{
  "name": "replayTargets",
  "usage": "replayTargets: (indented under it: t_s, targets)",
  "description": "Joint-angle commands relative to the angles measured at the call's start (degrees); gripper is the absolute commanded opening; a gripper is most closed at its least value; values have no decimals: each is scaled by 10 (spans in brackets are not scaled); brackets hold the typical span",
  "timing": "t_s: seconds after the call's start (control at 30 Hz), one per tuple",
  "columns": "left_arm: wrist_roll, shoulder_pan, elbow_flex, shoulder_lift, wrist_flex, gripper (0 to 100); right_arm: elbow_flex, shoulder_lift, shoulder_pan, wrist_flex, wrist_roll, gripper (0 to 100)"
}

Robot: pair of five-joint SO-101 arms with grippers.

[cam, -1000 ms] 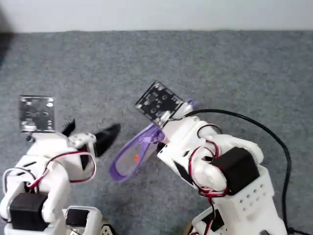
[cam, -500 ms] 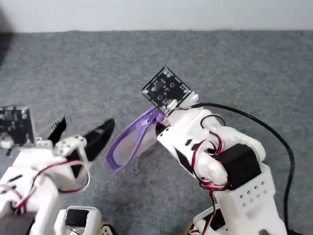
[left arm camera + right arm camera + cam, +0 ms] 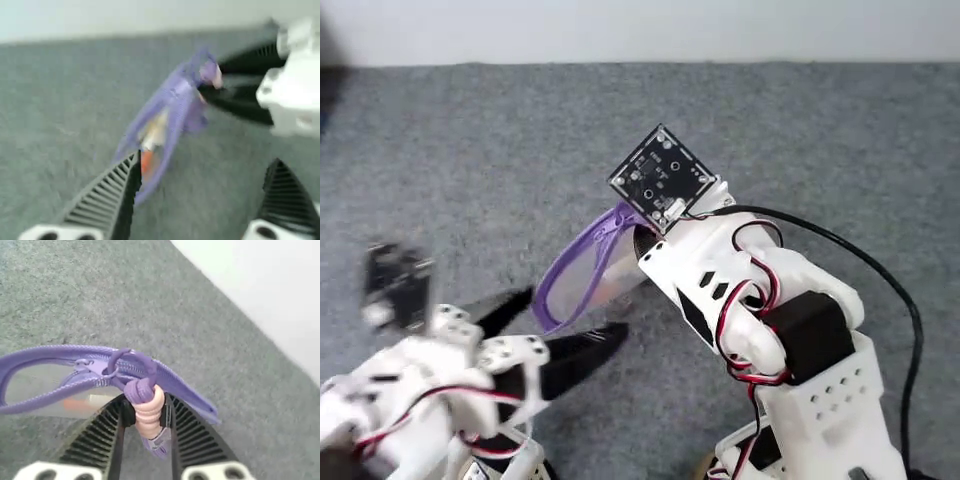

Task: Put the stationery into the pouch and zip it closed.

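Drooping clear pouch, purple-edged

The grey, felt-covered bench is running up to a pale wall at the frame's top, a black cable is curving over its right side, and the purple pouch is hanging low over its centre.
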Motion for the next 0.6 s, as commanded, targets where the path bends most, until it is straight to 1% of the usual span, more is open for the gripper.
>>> replayTargets:
  t_s: [0.0, 0.07, 0.2, 0.33, 0.43, 0.57]
  targets:
    - [21, 19, 87, 0, -18, 375, -30, -3, 8, -12, 18, 8]
    - [22, 2, 132, 0, -44, 375, -58, -1, 8, -7, 25, 8]
    - [18, -57, 199, 0, -124, 375, -95, -3, 11, 33, 109, 8]
    - [5, -119, 243, 4, -224, 375, -115, -3, 44, 67, 149, 8]
    - [5, -143, 274, 4, -308, 375, -123, -4, 53, 124, 160, 8]
    - [5, -144, 292, 4, -405, 374, -129, -4, 53, 192, 157, 8]
